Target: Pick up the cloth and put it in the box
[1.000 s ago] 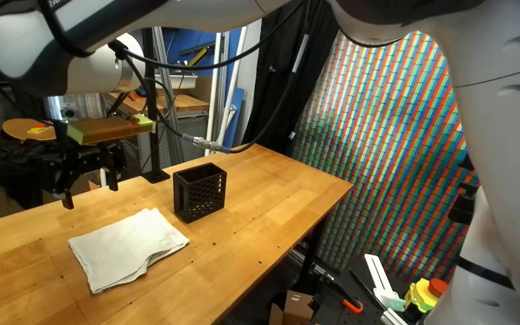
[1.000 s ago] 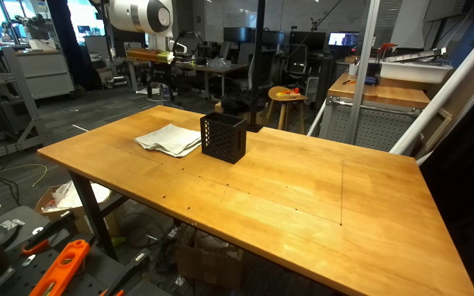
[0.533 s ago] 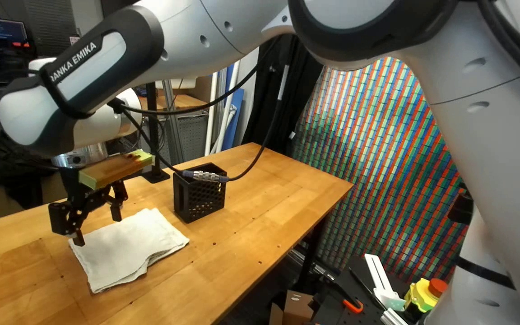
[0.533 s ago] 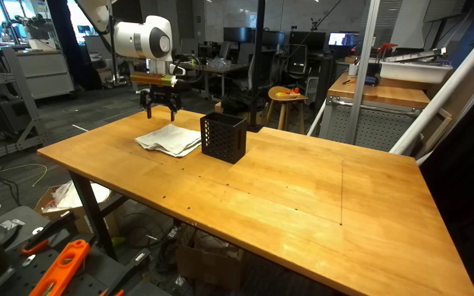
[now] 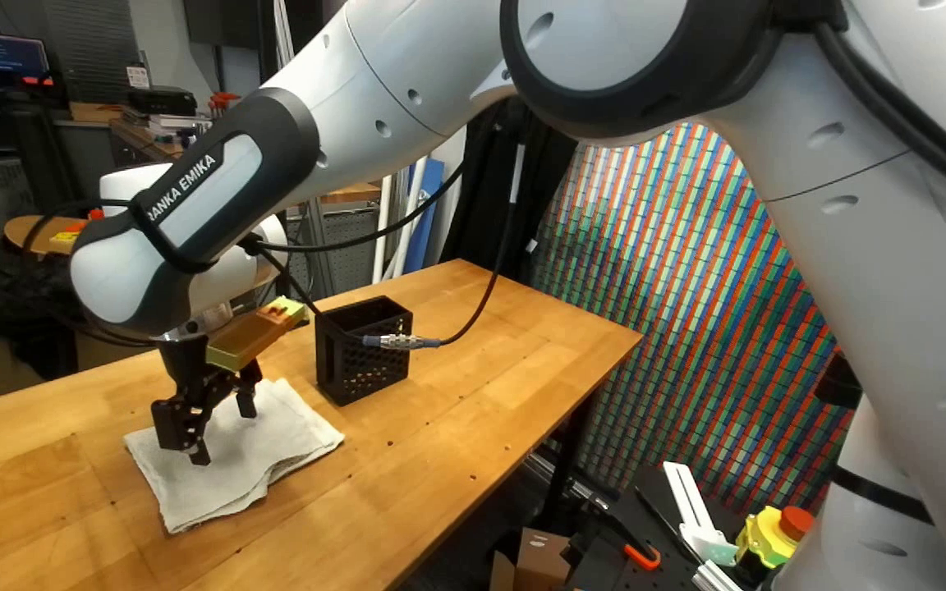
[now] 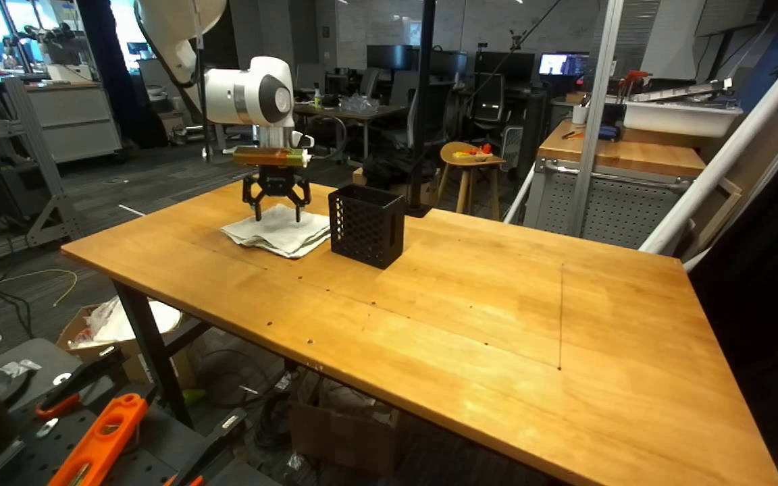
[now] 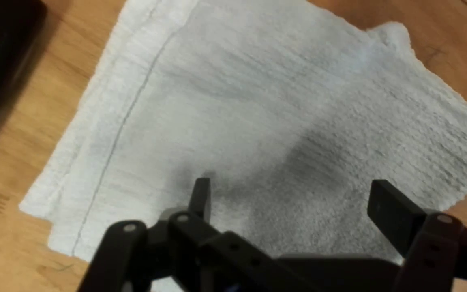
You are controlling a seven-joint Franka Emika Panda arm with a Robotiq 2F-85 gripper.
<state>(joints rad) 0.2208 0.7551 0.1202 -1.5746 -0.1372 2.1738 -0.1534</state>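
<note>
White folded cloth lies flat on a wooden table, just beside an upright black box with lattice sides. Over the cloth, a black gripper points down, its jaws spread wide; whether the tips touch the fabric is unclear.
</note>
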